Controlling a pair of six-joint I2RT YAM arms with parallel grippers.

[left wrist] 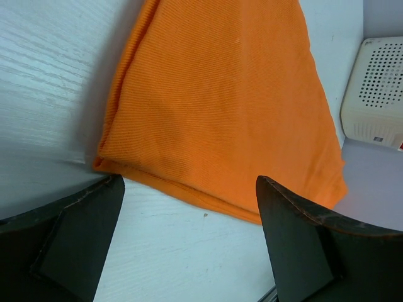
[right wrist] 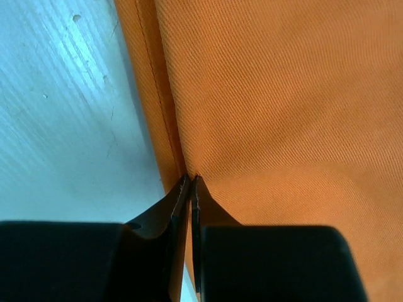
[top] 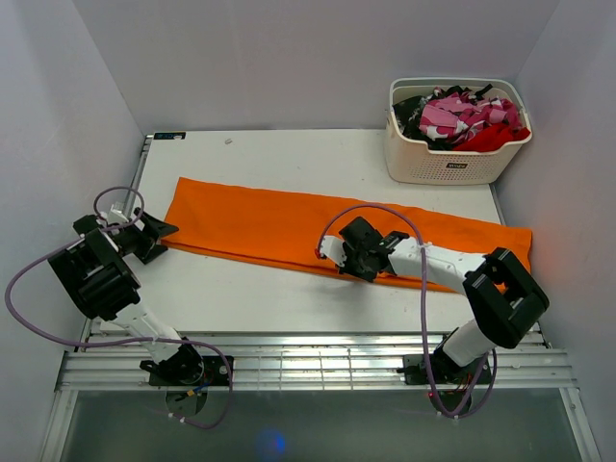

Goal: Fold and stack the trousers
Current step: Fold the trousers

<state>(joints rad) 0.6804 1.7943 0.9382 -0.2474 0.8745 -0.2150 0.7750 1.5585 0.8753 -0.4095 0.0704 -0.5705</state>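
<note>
Pinching near hem of trousers mid-length: right gripper narrow, clamped on cloth edge. Left gripper wide, empty, trouser end just ahead of tips, flat on counter. Step: crosswise fold starting. Next likely: left grips end, both lift together.

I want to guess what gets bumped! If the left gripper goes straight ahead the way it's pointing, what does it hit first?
Probably the orange trousers. Their end lies just ahead of the open left gripper. How high the gripper is I cannot tell, so it might skim over.
</note>
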